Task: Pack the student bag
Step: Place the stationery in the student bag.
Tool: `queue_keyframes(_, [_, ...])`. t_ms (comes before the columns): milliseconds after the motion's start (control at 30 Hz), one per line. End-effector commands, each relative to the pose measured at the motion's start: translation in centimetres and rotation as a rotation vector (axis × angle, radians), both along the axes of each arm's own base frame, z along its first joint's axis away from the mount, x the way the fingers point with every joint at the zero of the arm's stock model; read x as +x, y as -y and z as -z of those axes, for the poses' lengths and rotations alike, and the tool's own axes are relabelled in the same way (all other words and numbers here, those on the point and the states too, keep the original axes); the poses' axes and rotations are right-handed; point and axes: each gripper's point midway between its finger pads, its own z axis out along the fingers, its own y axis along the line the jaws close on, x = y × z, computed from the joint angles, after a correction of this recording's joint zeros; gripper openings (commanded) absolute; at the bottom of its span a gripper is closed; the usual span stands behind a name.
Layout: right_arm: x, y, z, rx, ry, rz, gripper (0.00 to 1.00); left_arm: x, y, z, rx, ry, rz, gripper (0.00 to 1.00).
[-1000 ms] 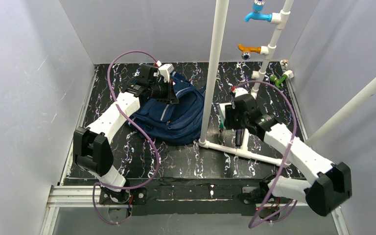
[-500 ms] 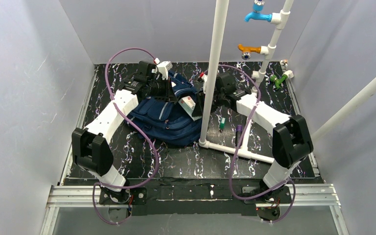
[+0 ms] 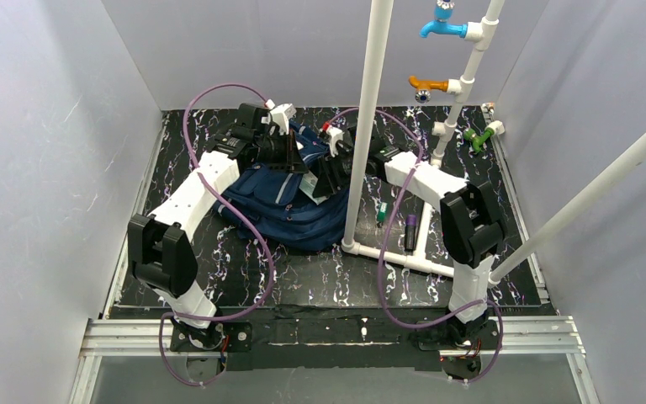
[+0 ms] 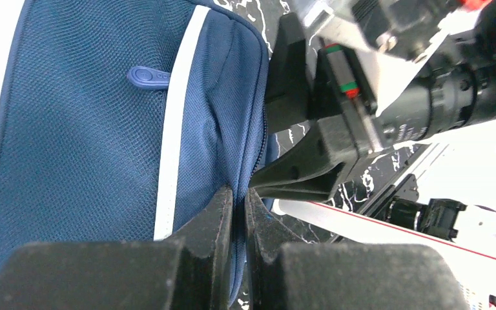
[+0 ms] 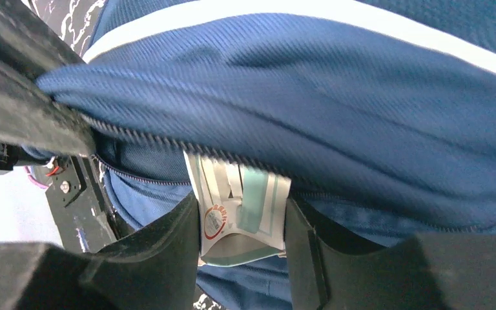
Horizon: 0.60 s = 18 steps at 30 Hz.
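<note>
Right wrist: right gripper [image 5: 240, 216] pinches a white carton [image 5: 239, 194] at the student bag [image 5: 310, 103] zipper; left gripper [image 4: 237, 200] clamps bag fabric, toward the bench [image 3: 303, 278] far edge

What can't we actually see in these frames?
- Inside of student bag: every view, its fabric covers it.
- Carton in right tool: far end behind the zipper edge, right wrist view.
- Two small items by the pipe frame: top view, too small to identify.
</note>
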Motion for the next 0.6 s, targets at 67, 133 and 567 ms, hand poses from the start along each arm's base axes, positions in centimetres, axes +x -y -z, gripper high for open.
queue_keyframes(67, [1.4,-4.3,-3.0,0.136,0.155,-0.09,0.47,-1.3,3.8,-4.5,-0.228,0.022,0.098,0.0])
queue_keyframes(133, [2.5,-4.1,-1.7,0.062,0.169,-0.056,0.47,-1.5,3.7,-4.2,-0.221,0.017,0.09,0.0])
queue_keyframes(567, [0.1,-5.4,-4.7,0.376,-0.024,-0.016,0.91,-2.1,2.9,-3.4,-0.176,0.022,0.08,0.0])
